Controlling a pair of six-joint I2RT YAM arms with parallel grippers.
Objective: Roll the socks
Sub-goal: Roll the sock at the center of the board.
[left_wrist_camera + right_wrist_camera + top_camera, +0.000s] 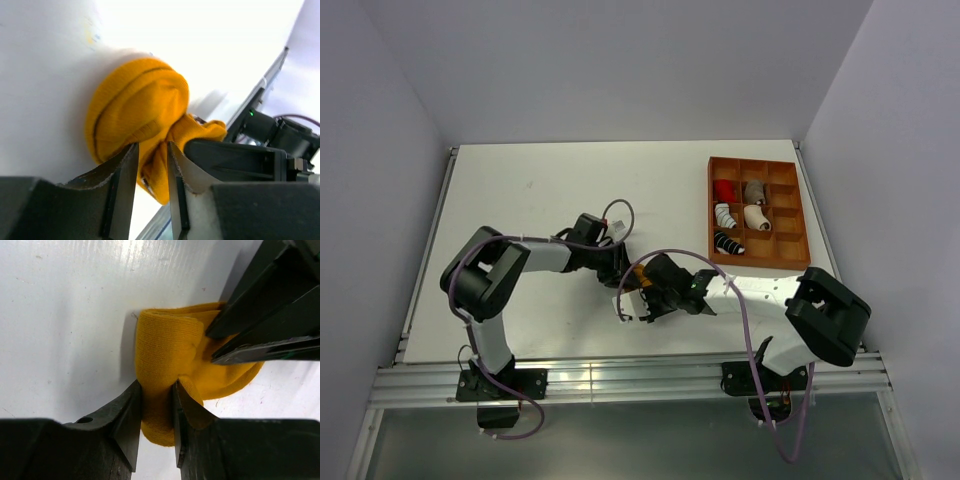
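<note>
The mustard-orange sock [135,110] lies bunched on the white table between both grippers. My left gripper [152,160] is part open at one fold of it. My right gripper [157,400] is shut on another fold of the same sock [170,350]. The left gripper's dark fingers [265,315] press into the sock from the upper right of the right wrist view. In the top view the left gripper [618,268] and right gripper [645,295] meet at the table's near middle, hiding most of the sock [641,274]. A black-and-white striped sock [724,215] sits in the tray.
A brown compartment tray [788,215] stands at the right back, holding a red bundle [724,190], a grey bundle [754,190], a white roll [756,217] and a dark striped roll [728,242]. The table's metal front rail [620,378] runs under the arm bases.
</note>
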